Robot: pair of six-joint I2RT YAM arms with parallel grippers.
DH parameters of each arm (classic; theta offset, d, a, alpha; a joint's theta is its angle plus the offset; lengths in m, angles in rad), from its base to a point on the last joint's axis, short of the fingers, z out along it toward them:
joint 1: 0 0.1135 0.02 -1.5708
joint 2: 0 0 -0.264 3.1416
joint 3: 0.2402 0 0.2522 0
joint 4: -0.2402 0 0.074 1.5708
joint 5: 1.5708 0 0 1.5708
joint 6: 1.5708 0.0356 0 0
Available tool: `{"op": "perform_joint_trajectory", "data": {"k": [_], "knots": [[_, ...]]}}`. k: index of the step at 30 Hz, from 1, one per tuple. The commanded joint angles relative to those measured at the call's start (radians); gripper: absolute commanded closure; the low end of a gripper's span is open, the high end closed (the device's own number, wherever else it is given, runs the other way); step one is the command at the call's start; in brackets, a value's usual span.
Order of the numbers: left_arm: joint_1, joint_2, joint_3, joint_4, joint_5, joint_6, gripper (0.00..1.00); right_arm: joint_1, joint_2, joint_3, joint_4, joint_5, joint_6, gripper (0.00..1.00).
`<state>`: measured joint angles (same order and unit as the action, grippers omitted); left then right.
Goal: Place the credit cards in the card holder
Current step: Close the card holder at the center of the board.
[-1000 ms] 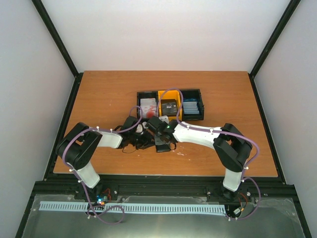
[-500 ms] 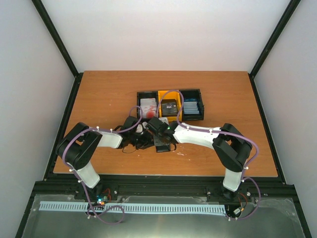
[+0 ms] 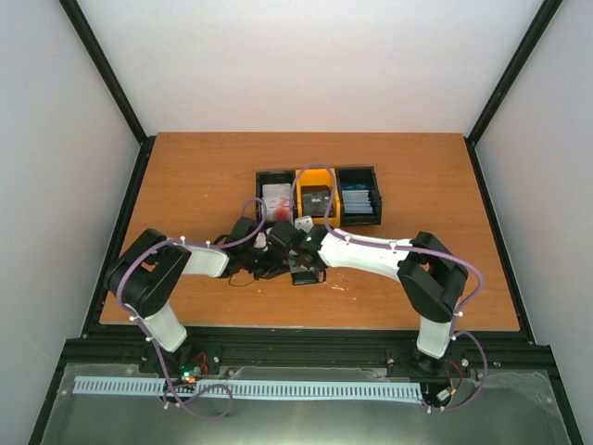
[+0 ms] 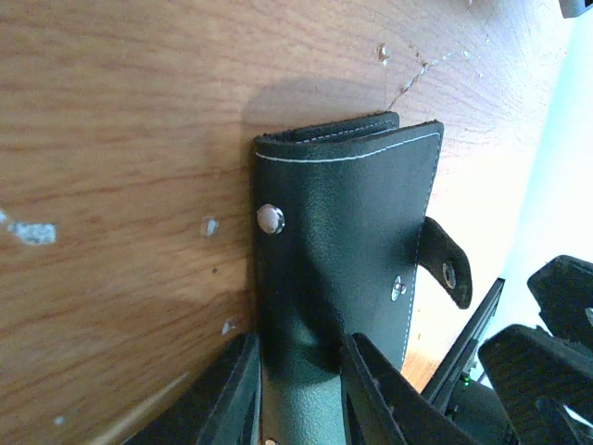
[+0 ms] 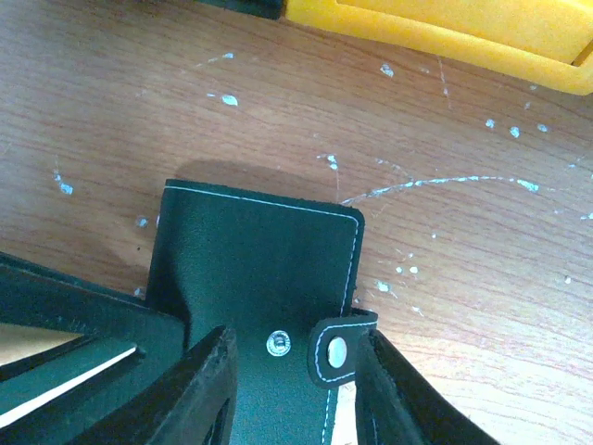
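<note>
The left claw (image 4: 301, 350) is pinched narrow on the near end of the card holder (image 4: 347, 232), and the black leather bunches between its fingers (image 4: 232, 394). The card holder lies folded on the table (image 4: 120, 167). Its white-stitched edge points away from that claw, and its clasp tab (image 4: 447, 264) hangs loose off one side (unsnapped, the stud (image 4: 270, 219) bare). Seen from overhead, the holder sits near the middle of the table between the two claws, just in front of a row of bins. The right claw (image 5: 296, 345) hovers over the tab end with its fingers moderately apart. One finger is above the leather and a sliver of wood shows beside the other, and neither touches the holder. Behind, the left black bin (image 3: 274, 173) holds the white cards (image 3: 276, 199) with a red blotch. The yellow bin (image 5: 445, 23) holds the dark grey cards (image 3: 319, 201), and the right black bin (image 3: 358, 171) holds the blue cards (image 3: 359, 202).
</note>
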<state>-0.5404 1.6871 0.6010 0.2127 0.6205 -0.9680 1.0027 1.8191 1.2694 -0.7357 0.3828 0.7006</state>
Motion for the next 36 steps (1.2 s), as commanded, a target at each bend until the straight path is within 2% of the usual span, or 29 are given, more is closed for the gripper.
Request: {"op": "perform_joint_trajectory", "data": {"k": [1,7,14,21,26,29,36], "knots": [[0.009,0.011,-0.027,-0.076,-0.030,-0.005,0.73,0.030,0.029,0.044,-0.063,0.088,0.016,0.64],[0.010,0.010,-0.026,-0.076,-0.028,-0.003,0.73,0.031,0.057,0.050,-0.100,0.118,0.026,0.71],[0.010,0.013,-0.029,-0.074,-0.027,-0.003,0.73,0.031,0.086,0.044,-0.064,0.067,0.001,0.69],[0.010,0.011,-0.029,-0.075,-0.027,-0.003,0.73,0.031,0.095,0.049,-0.090,0.108,0.023,0.89],[0.011,0.011,-0.031,-0.073,-0.027,-0.005,0.73,0.031,0.094,0.044,-0.093,0.107,0.029,0.91],[0.010,0.008,-0.034,-0.073,-0.028,-0.006,0.73,0.031,0.085,0.041,-0.078,0.099,0.028,0.97],[0.010,0.006,-0.034,-0.072,-0.027,-0.005,0.73,0.027,0.033,-0.003,0.027,0.015,0.023,0.97]]}}
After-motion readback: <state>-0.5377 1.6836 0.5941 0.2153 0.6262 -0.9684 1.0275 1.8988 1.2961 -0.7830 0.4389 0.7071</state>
